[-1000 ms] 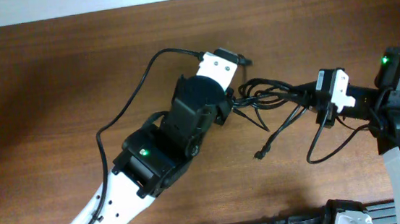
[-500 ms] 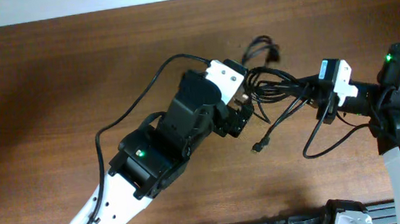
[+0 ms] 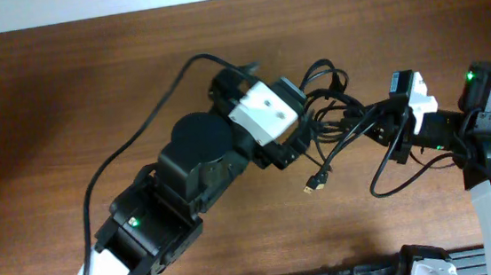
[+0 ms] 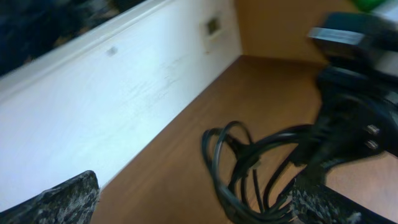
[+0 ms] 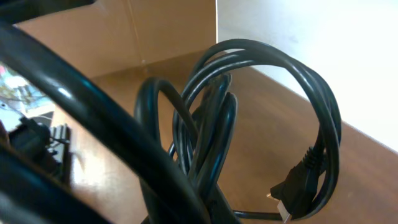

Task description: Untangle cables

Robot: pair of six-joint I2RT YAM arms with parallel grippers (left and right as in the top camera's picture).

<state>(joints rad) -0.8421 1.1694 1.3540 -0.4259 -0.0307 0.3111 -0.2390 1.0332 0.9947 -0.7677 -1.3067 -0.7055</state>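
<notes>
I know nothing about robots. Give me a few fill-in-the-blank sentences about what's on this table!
The cables are ___ in colour.
The right gripper is clamped ___ on the cables.
The left gripper has its jaws standing wide ___.
The table is brown ___.
Missing: black; shut; open; wood.

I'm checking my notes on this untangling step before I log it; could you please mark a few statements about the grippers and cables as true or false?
1. The right gripper is shut on the cables. True.
2. The left gripper is clamped on the cables. False: its jaws stand wide open and grip nothing.
3. A loose plug trails out of the cables toward the bottom edge of the overhead view. True.
4. The cables lie straight and apart from one another. False: they are looped together in one bunch.
</notes>
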